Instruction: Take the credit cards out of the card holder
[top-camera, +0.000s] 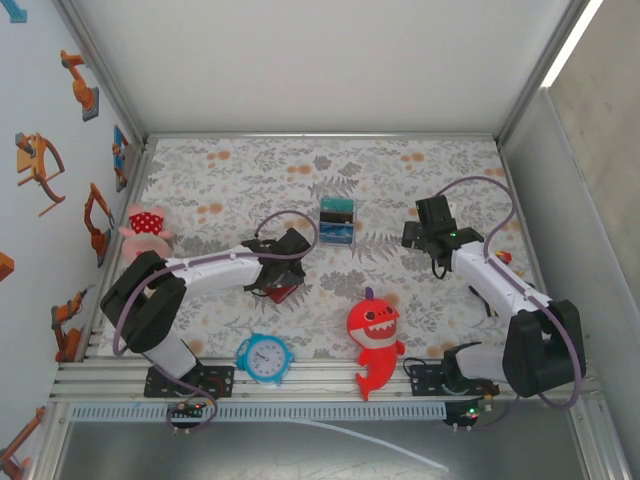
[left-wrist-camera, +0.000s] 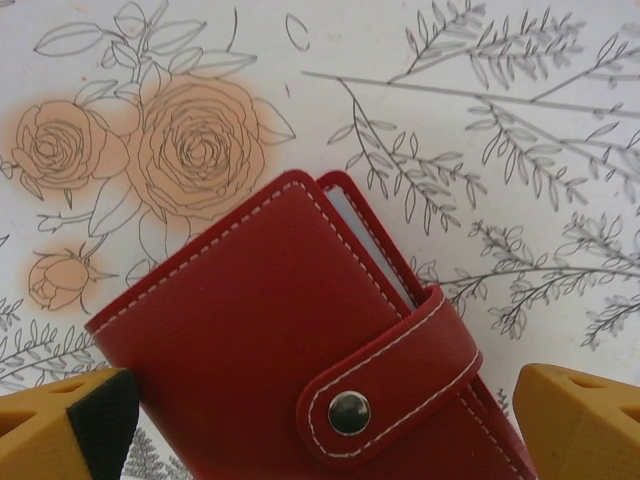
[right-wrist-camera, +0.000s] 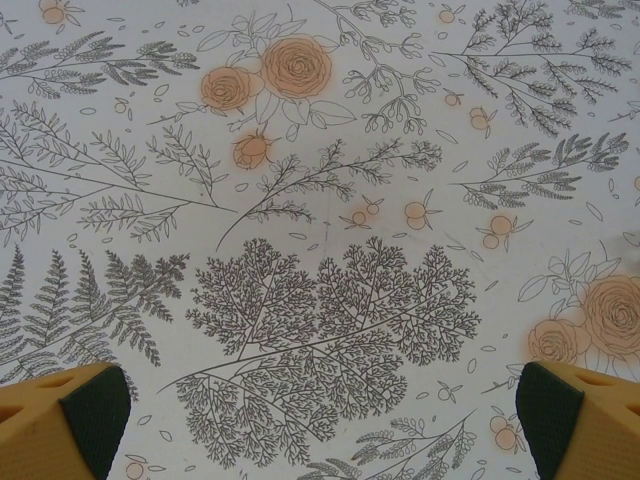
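Holder (left-wrist-camera: 270, 330) snapped shut, flat on cloth (left-wrist-camera: 500, 100), between my left gripper's (left-wrist-camera: 325, 430) fingers.
Near edge: clock (top-camera: 265, 357) and shark (top-camera: 375, 335). Past them my left jaws stand wide apart either side of holder's tab end. My right gripper (right-wrist-camera: 320, 425), jaws also apart, hangs over bare floral cloth. Farthest, mid-table: teal and blue cards (top-camera: 337, 222) stacked.

card holder (left-wrist-camera: 290, 330) under L claw (left-wrist-camera: 325, 430), credit cards (top-camera: 337, 222) behind
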